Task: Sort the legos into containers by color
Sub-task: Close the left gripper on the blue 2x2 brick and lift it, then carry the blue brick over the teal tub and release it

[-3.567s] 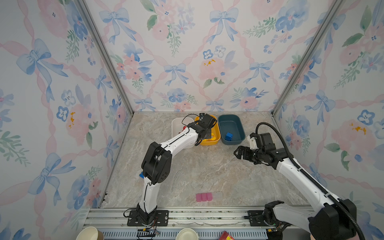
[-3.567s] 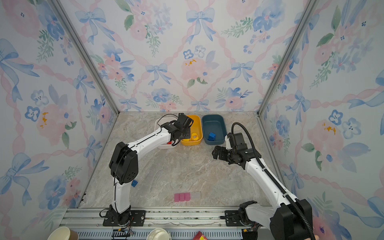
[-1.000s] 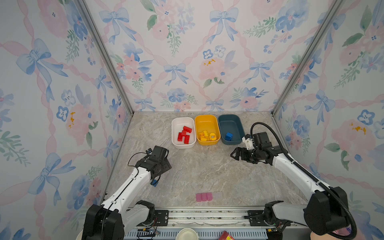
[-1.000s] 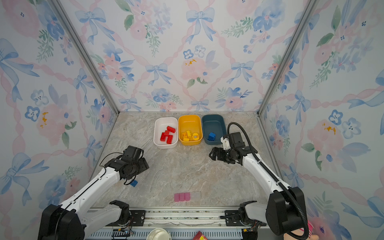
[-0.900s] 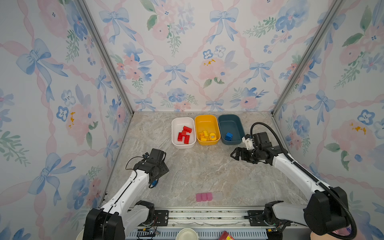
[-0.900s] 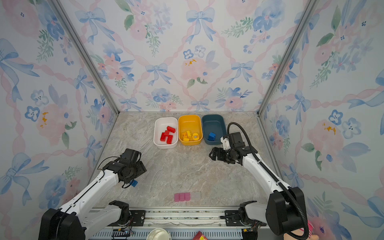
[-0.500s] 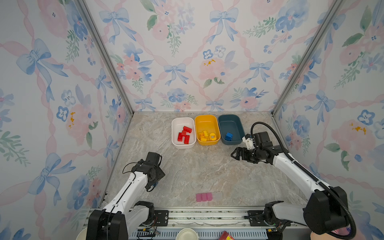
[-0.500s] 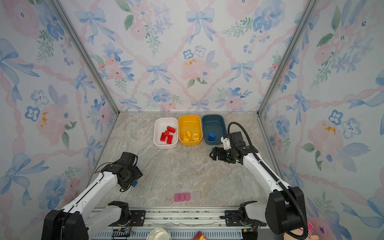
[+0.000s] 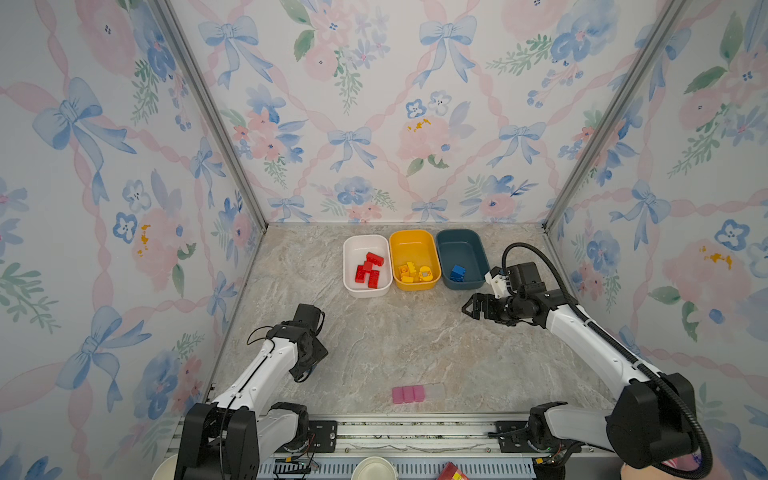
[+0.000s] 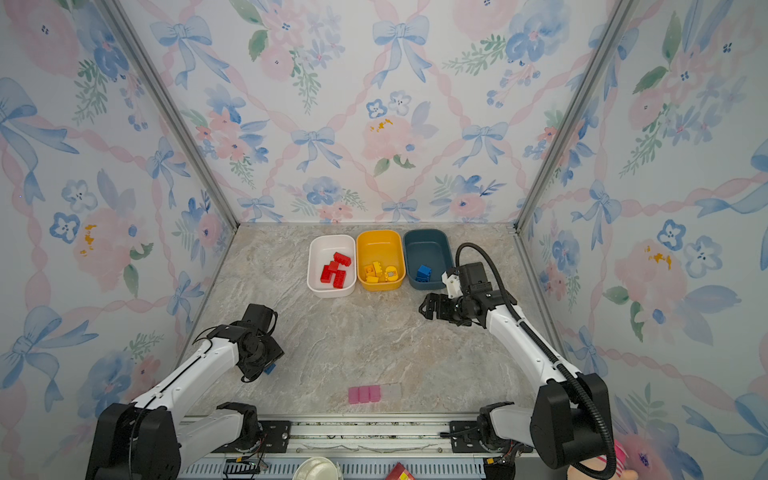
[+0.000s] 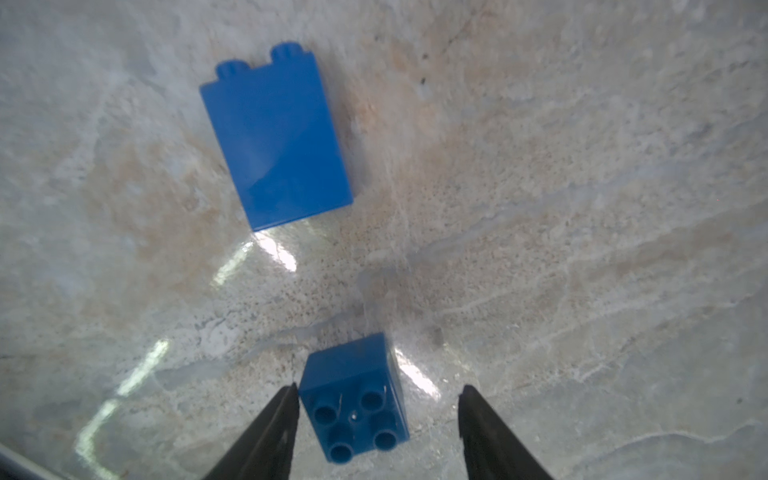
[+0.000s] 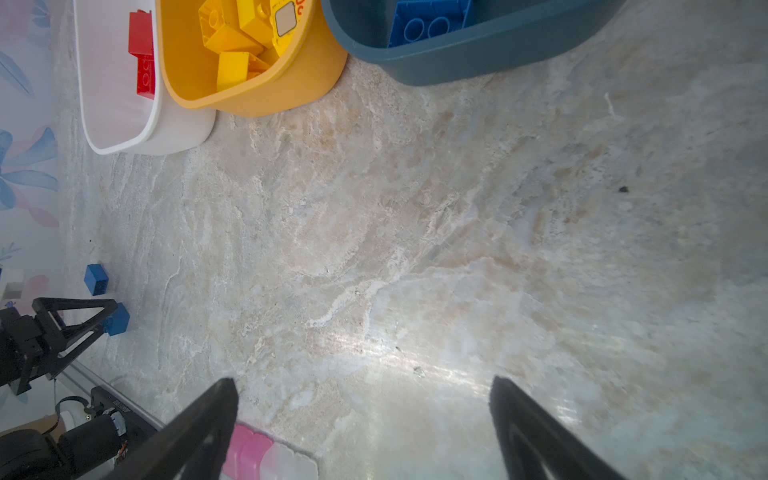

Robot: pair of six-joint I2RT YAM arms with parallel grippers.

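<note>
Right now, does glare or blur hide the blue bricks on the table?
Left wrist view: glare streaks on the table beside the small blue brick, studs sharp; tall blue brick slightly soft. Right wrist view: broad glare patch mid-table, both bricks outside it.

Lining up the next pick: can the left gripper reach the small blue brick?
Probably yes: the small blue brick sits studs-up between the open jaws of the left gripper; the tall blue brick lies apart.
</note>
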